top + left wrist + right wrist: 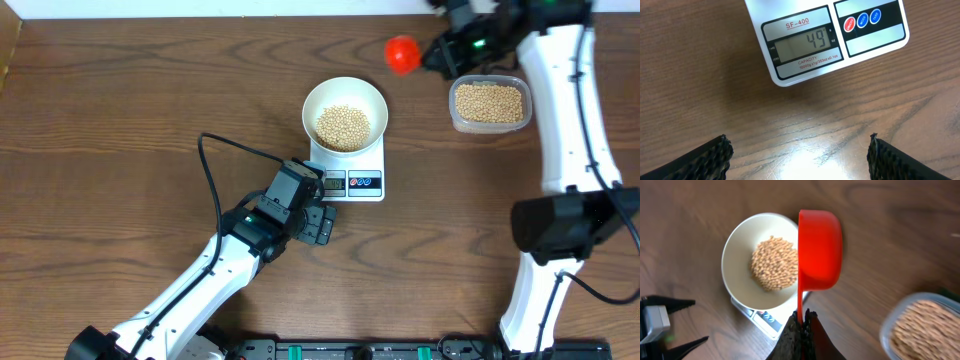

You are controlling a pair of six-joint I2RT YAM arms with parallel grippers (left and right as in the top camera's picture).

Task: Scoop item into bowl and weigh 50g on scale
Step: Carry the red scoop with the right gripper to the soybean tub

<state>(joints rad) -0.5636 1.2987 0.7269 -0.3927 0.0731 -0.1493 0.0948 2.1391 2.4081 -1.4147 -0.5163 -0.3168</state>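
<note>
Overhead: brown wood-grain table [100, 120] bears the scale [352, 183].

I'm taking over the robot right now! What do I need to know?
Left gripper: open, empty, above the table beside the scale.
Right gripper: shut on the red scoop's handle, between the white bowl and the clear tub.
Bowl of soybeans sits on the scale.
Done: display reads 49.
Left: probably a few more beans to reach 50.
</note>
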